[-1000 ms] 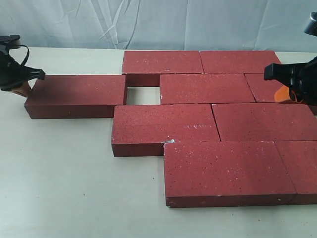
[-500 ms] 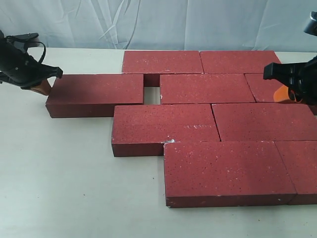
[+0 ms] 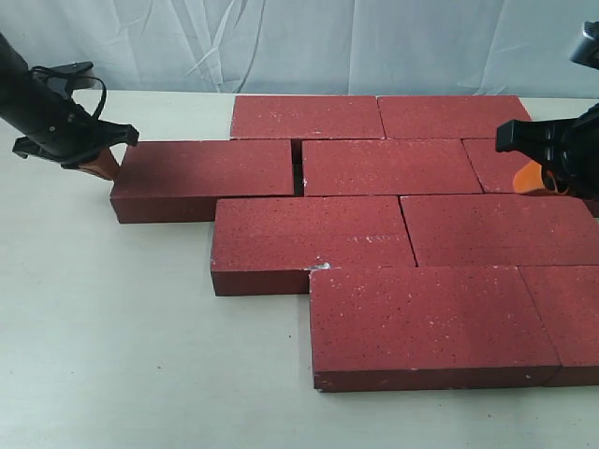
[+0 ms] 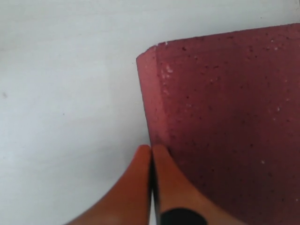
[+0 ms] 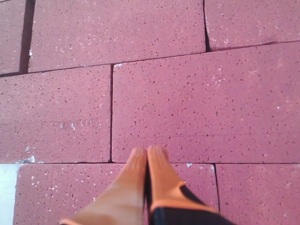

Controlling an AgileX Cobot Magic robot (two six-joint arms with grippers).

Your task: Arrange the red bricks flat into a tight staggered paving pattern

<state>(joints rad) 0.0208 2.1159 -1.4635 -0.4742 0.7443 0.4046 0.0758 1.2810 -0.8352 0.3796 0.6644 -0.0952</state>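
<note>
Roughly nine red bricks (image 3: 391,166) lie flat on a pale table (image 3: 131,355). They are packed in four staggered rows that run from the far middle to the near right.

My black left arm (image 3: 37,108) reaches in from the far left and slopes down toward the table. My left gripper (image 3: 101,168) sits low at the left end of the leftmost brick (image 3: 208,166), which opens the second row from the far side. Its two orange fingers (image 4: 136,187) are pressed together with nothing between them. In the left wrist view their tips rest against the brick's short end face, close to a corner. The right end of this brick sits just beside the next brick in its row, with only a thin dark slit (image 3: 298,176) between them. Its near long edge lies just beside the third-row brick.

My right gripper (image 3: 532,178) is over the right end of the second row, well apart from the left one, with its orange tip pointing down. Its fingers (image 5: 161,173) are also closed on nothing. In the right wrist view they are above the brick faces near a seam, and they do not touch the surface.

Each brick face is dark red, grainy and speckled. One white chip (image 3: 320,267) marks a corner where the third and nearest rows meet. A wrinkled pale cloth backdrop (image 3: 281,47) hangs behind the table.
</note>
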